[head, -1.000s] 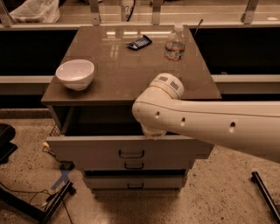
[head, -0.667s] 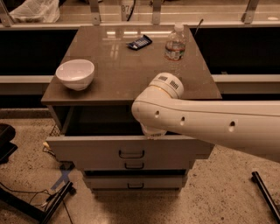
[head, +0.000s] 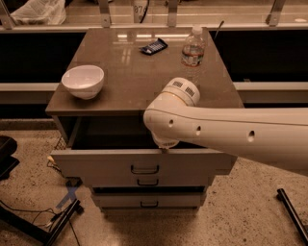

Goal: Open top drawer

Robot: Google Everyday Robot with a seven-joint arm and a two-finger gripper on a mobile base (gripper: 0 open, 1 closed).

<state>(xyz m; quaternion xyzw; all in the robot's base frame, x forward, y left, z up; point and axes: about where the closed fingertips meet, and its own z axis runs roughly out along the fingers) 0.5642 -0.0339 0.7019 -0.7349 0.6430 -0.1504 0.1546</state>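
Brown worktop (head: pixel 130 81) carries white bowl (head: pixel 83 80) near left edge, dark flat packet (head: pixel 154 46) and clear water bottle (head: pixel 193 48) toward back. Claw (head: pixel 165 145) just below front edge, mostly hidden.

No text can be read with certainty. A label (head: pixel 191 56) is carried by the water bottle (head: pixel 192 45), upper centre-right of the frame on the desk (head: pixel 125 81); its print cannot be made out. Markings on the dark packet (head: pixel 154 46) just left of it are illegible. A few digits are shown on a pale tag (head: pixel 139 7) at the top centre edge but cannot be resolved. The gripper (head: pixel 166 145) is located mid-frame at the top drawer (head: pixel 96 166) front's upper edge, mostly hidden under the arm (head: pixel 231 132).
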